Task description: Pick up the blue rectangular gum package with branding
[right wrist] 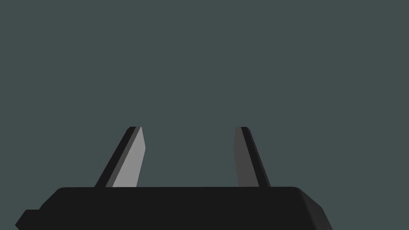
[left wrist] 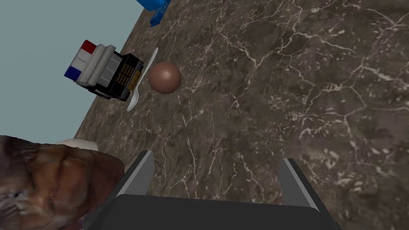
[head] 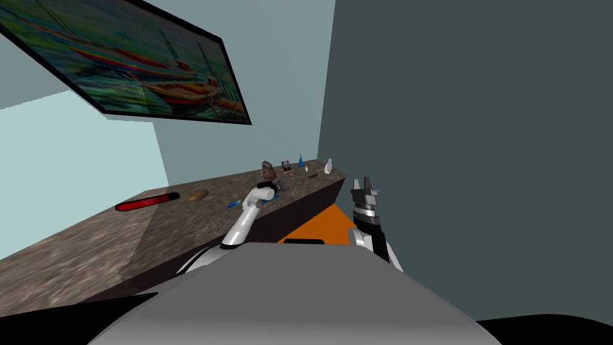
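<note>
A small blue flat thing [head: 233, 204], which may be the gum package, lies on the brown marble counter [head: 90, 245] and pokes out from beside my left forearm. My left gripper [head: 279, 186] has reached past it and hangs open over bare marble [left wrist: 255, 119], with nothing between its fingers [left wrist: 145, 159]. A lumpy brown object [left wrist: 52, 183] sits close beside one finger. Ahead of the gripper are a brown ball [left wrist: 165, 78], a white spoon [left wrist: 134, 98] and a black-and-white block with red and blue ends [left wrist: 104, 72]. My right gripper [head: 363, 182] is open off the counter's end.
A blue bottle [head: 300, 160] and a white bottle [head: 328, 166] stand at the counter's far end. A red bar [head: 148, 201] and a brown oval [head: 197, 195] lie nearer on the left. A dark grey wall [head: 467, 150] rises on the right over an orange floor [head: 326, 224].
</note>
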`<state>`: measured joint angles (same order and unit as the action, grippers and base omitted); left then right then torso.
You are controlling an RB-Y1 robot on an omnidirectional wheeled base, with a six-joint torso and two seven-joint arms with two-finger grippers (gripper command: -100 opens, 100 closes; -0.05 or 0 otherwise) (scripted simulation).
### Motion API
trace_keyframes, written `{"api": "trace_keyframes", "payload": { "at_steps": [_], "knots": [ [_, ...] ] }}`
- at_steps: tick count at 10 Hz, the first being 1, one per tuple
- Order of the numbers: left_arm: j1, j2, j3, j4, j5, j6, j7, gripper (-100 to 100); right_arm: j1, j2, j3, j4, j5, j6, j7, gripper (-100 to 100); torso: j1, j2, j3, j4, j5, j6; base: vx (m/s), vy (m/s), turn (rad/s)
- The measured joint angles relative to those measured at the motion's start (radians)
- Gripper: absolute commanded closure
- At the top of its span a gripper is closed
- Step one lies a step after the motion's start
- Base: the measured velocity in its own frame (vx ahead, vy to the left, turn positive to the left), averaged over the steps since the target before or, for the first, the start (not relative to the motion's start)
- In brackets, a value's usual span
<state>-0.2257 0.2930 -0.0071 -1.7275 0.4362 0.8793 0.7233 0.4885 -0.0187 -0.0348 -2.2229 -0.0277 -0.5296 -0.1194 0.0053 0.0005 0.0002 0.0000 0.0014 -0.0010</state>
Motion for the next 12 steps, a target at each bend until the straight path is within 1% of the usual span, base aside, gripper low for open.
{"api": "trace_keyframes", "payload": {
  "at_steps": [1, 3, 5, 12],
  "knots": [
    [-0.016, 0.001, -0.001, 0.021, 0.005, 0.026, 0.004, -100, 0.000, 0.000, 0.000, 0.000, 0.000, 0.000, 0.000, 0, 0.000, 0.001, 0.001, 0.000, 0.000, 0.000, -0.036, 0.076, -0.061],
    [-0.026, 0.003, -0.001, 0.029, 0.008, 0.076, 0.011, -100, 0.000, 0.000, 0.000, 0.000, 0.000, 0.000, 0.000, 0, -0.003, 0.000, 0.000, 0.000, -0.001, 0.000, -0.008, 0.044, -0.037],
    [-0.050, 0.012, 0.001, 0.055, 0.021, 0.129, 0.016, -100, 0.000, 0.000, 0.000, 0.000, 0.000, 0.000, 0.000, 0, -0.001, 0.000, 0.000, 0.000, 0.000, 0.000, -0.016, 0.079, -0.078],
    [-0.109, 0.034, 0.001, 0.135, 0.051, 0.308, 0.029, -100, 0.000, 0.000, 0.000, 0.000, 0.000, 0.000, 0.000, 0, 0.000, 0.001, 0.001, 0.000, 0.000, 0.000, -0.028, 0.079, -0.066]
  ]
}}
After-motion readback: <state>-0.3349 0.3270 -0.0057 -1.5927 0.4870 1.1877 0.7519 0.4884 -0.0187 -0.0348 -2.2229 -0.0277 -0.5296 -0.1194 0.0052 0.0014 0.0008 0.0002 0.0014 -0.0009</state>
